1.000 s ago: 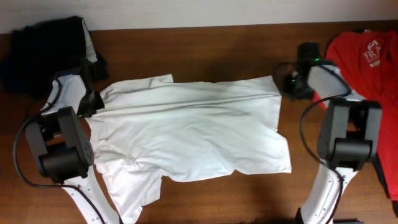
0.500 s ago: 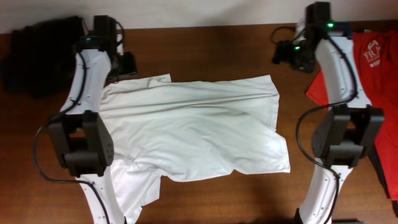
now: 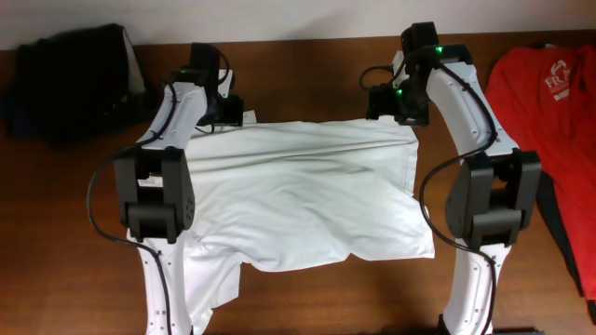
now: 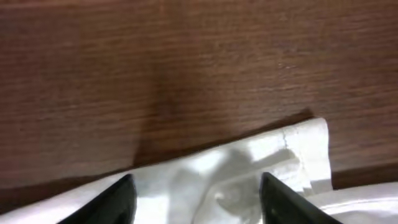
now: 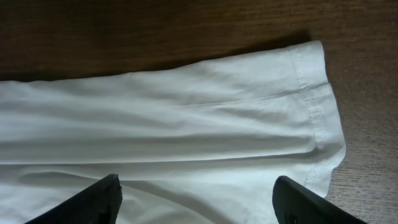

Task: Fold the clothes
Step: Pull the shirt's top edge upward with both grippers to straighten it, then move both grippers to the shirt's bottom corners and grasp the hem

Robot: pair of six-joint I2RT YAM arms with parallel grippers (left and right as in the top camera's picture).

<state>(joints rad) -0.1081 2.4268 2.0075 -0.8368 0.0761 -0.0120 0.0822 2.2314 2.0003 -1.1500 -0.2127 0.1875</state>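
Lying spread across the wooden worktop (image 3: 307, 56) in the overhead view, the white shirt (image 3: 298, 195) sits under the left pincer (image 4: 196, 182), fingers apart over a hemmed corner, in the left wrist view, and under the wider open right pincer (image 5: 196, 183) in the right wrist view.

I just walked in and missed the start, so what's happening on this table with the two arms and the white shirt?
Two robot arms are working on the white shirt, which lies spread out on the wooden table. The left arm holds its jaws open over the far sleeve corner; the right arm holds open jaws over the far hem corner. Neither has cloth gripped yet.
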